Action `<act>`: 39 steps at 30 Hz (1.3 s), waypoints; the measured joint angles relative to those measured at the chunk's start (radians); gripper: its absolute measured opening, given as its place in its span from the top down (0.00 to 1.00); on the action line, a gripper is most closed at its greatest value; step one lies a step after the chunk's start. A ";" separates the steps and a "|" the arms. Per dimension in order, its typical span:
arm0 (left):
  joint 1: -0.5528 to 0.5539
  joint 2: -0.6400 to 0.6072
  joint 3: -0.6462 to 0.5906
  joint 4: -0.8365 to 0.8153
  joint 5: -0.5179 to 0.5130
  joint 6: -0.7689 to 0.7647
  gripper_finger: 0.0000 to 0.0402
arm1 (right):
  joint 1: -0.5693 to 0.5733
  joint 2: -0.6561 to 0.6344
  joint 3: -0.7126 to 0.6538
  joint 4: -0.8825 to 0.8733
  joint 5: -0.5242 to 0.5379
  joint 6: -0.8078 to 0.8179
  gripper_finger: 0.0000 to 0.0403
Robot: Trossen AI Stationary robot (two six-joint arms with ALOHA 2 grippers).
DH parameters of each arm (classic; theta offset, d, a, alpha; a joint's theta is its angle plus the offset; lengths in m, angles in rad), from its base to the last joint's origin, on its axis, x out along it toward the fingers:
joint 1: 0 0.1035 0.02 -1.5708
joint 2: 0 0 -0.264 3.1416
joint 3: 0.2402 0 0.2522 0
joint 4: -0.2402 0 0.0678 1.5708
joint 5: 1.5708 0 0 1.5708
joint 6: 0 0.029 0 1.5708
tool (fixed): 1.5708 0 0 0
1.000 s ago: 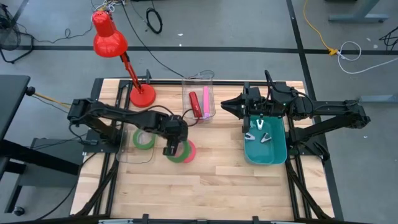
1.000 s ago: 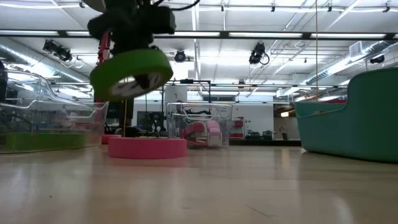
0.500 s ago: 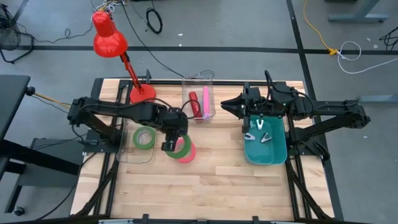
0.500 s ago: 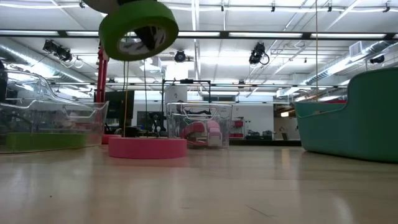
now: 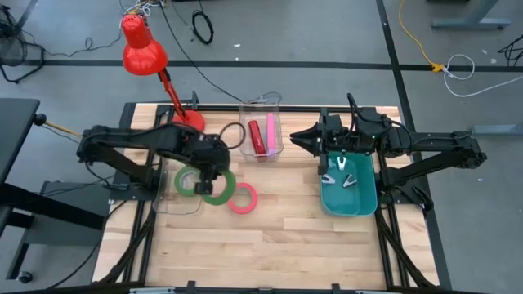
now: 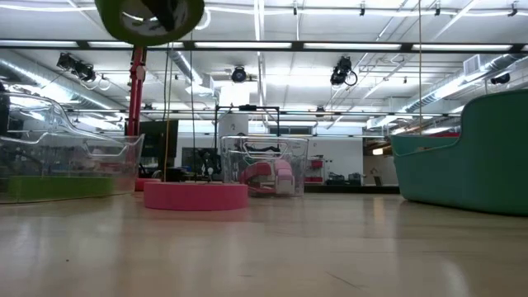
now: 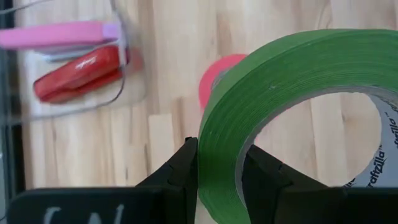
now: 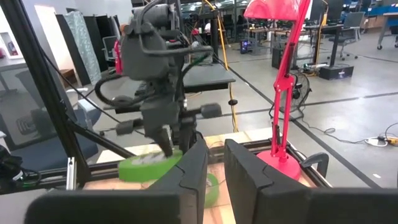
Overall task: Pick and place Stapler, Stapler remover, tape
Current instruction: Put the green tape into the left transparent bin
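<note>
Green tape ring [image 5: 217, 186] hangs clamped in my left gripper [image 5: 207, 175], arm bent over the table; pink ring [image 5: 242, 198] lies just beside it. Right gripper [image 8: 210, 163] rests nearly closed, empty.

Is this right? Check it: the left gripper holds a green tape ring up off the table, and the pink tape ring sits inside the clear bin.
Not quite. The left gripper does hold the green tape ring aloft, but the pink tape ring lies flat on the bare table, outside any clear bin. The high view shows it.
</note>
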State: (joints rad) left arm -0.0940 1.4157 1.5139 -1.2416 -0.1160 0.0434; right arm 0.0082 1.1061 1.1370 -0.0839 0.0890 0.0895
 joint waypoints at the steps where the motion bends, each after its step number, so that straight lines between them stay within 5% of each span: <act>1: 0.000 -0.013 0.000 -0.016 -0.008 -0.006 0.76 | 0.000 0.000 0.000 0.000 0.000 -0.001 0.86; 17: 0.002 -0.133 -0.016 -0.325 -0.091 -0.089 0.76 | 0.000 0.000 0.000 -0.007 0.000 -0.002 0.86; 39: -0.063 -0.143 -0.442 -0.243 -0.003 -0.137 0.76 | 0.000 0.000 0.000 -0.009 0.000 0.003 0.86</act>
State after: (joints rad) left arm -0.1575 1.2724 1.0714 -1.4845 -0.1194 -0.0938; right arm 0.0082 1.1060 1.1370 -0.0929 0.0887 0.0921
